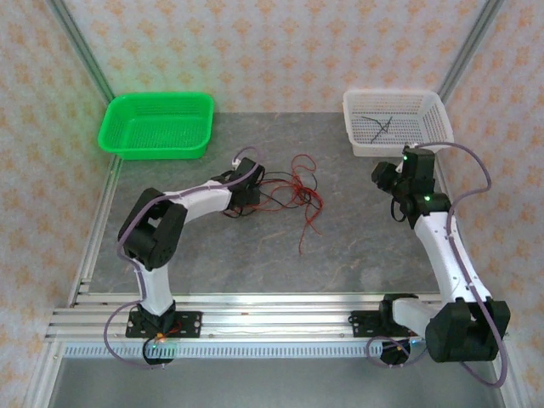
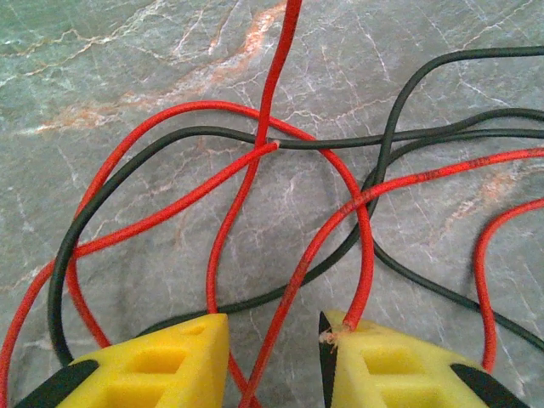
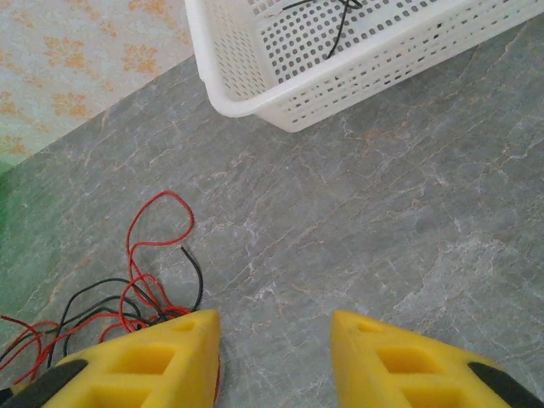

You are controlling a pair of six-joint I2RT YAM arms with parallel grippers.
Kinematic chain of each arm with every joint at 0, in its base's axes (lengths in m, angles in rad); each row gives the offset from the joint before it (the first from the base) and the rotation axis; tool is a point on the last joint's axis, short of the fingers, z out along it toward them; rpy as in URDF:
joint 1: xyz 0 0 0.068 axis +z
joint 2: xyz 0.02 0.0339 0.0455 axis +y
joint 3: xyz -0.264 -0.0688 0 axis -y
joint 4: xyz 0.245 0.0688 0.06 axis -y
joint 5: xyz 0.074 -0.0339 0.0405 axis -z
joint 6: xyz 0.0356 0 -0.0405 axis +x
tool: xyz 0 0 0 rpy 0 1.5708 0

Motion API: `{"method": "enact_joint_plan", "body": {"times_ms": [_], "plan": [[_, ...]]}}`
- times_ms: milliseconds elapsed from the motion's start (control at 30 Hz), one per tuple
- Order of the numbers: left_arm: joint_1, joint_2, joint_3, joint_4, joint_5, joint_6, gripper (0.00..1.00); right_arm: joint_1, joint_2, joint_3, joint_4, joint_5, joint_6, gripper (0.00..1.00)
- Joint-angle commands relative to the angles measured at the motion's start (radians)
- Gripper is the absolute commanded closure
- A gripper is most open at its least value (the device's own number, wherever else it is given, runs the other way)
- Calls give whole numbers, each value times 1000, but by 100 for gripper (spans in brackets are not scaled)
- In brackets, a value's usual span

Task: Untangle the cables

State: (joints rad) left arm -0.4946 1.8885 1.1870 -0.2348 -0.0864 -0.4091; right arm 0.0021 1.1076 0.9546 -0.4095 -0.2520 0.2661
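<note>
The left tool is seen partly open. Its two yellow fingers are held apart, and one red strand is passed loosely through the gap without being pinched. The frayed end of a second red strand is found touching the inner tip of the finger on the right of that view. Nothing is clamped.

Just beyond these fingers the cables are spread on the grey marbled counter as red and black loops crossed over one another. How many strands of each colour make up this tangle cannot be told. From above, one heap is seen at mid-counter, directly in front of the left tool, with a red tail trailed toward the near edge.

The right tool is seen open, its two fingers set well apart over bare counter, and nothing is held. The heap is seen beside the finger on the left of its wrist view.

Two baskets are placed at the far edge: one green basket on the left and one white basket on the right. In the white one, thin black strands are laid crossed.
</note>
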Motion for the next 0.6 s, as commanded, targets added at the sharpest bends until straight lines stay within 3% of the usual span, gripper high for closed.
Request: {"method": "enact_joint_plan", "body": {"times_ms": [0, 233, 567], "plan": [[11, 39, 35, 0, -40, 33, 65, 3, -27, -8, 21, 9, 12, 62], [21, 87, 65, 2, -45, 53, 67, 3, -41, -7, 13, 16, 13, 66], [26, 62, 72, 2, -28, 53, 87, 3, -51, -7, 3, 30, 13, 69]]}}
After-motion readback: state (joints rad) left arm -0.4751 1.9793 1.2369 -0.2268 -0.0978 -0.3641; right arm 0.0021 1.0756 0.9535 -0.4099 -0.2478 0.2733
